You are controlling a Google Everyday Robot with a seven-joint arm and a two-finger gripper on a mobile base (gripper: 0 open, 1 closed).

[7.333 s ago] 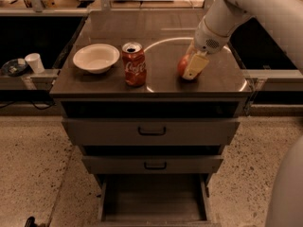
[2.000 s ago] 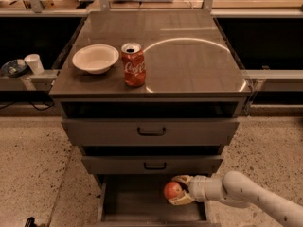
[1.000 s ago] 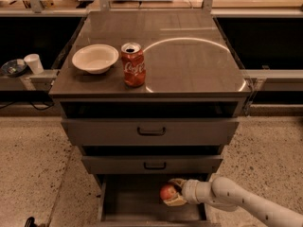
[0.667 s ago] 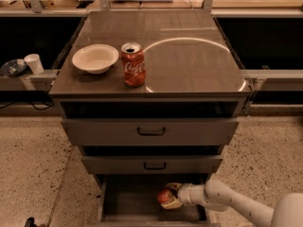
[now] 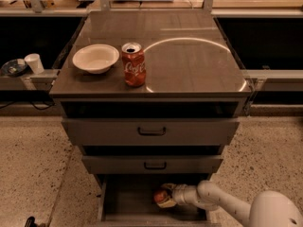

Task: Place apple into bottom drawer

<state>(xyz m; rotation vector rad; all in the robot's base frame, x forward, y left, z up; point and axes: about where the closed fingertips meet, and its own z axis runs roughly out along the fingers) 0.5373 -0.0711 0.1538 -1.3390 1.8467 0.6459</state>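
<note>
The apple [image 5: 159,196], small and red-orange, is low inside the open bottom drawer [image 5: 128,197], right of the drawer's middle. My gripper [image 5: 164,196] reaches in from the right on a white arm and is shut on the apple, which is at or just above the drawer floor. I cannot tell whether the apple touches the floor. Part of the apple is hidden by the fingers.
The cabinet top [image 5: 189,56] holds a white bowl [image 5: 95,57] and a red Coca-Cola can [image 5: 134,64]. Two closed drawers with dark bar handles [image 5: 151,131] sit above the open one. A paper cup [image 5: 34,63] stands on a ledge to the left.
The apple was carried from the cabinet top down into the bottom drawer. Over the last second my gripper has sunk lower and moved slightly left inside it.
</note>
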